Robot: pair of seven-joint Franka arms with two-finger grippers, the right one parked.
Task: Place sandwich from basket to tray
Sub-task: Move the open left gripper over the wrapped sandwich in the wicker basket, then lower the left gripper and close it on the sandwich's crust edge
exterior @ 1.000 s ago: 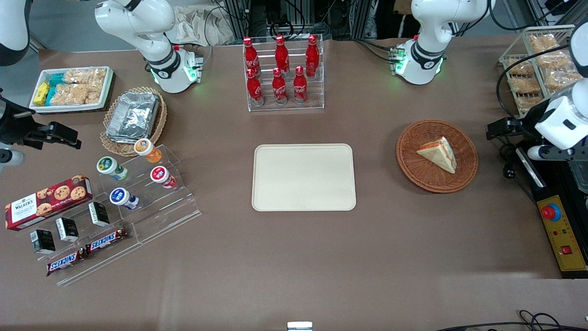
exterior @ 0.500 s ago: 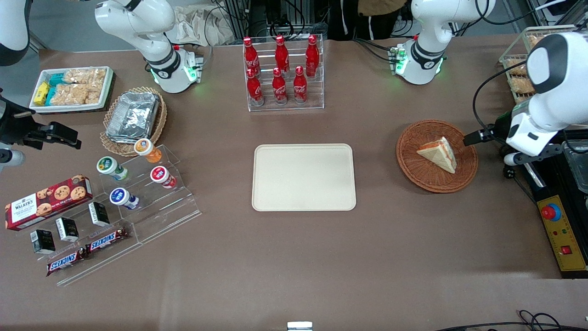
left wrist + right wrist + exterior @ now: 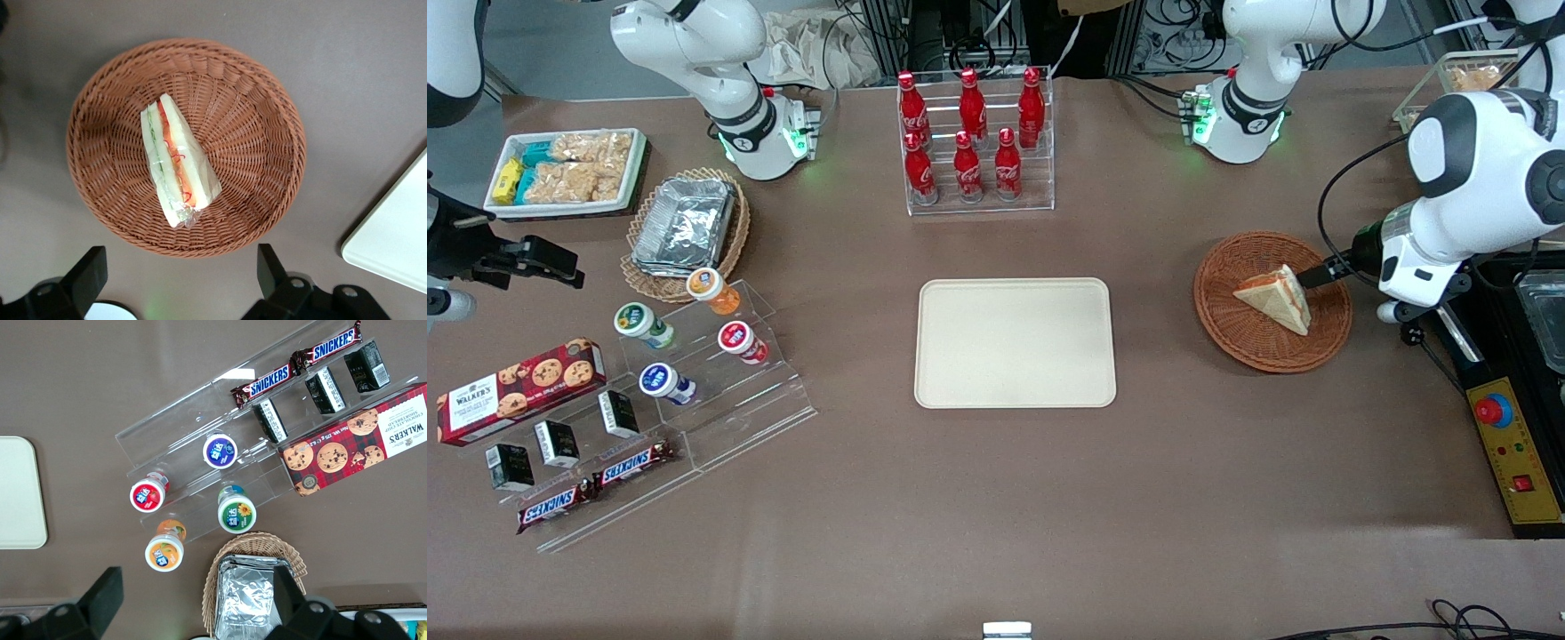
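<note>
The sandwich (image 3: 1276,298), a plastic-wrapped white wedge with red and green filling (image 3: 177,160), lies in the round reddish-brown wicker basket (image 3: 1227,302) toward the working arm's end of the table. My gripper (image 3: 1316,274) hangs above the basket's rim (image 3: 253,133), on the side toward the working arm's end. It is open, fingers (image 3: 270,270) spread wide, with nothing between them (image 3: 180,273). The cream tray (image 3: 1015,342) lies bare at the table's middle, and a corner of the tray (image 3: 393,247) shows in the left wrist view.
A clear rack of red cola bottles (image 3: 974,142) stands farther from the front camera than the tray. A wire basket of bagged snacks (image 3: 1463,76) and a yellow control box (image 3: 1516,453) sit at the working arm's end. Snack displays (image 3: 694,373) fill the parked arm's end.
The working arm has swung in from its end of the table toward the basket. Its gripper now hangs over the basket's rim close to the sandwich, which has not moved.
</note>
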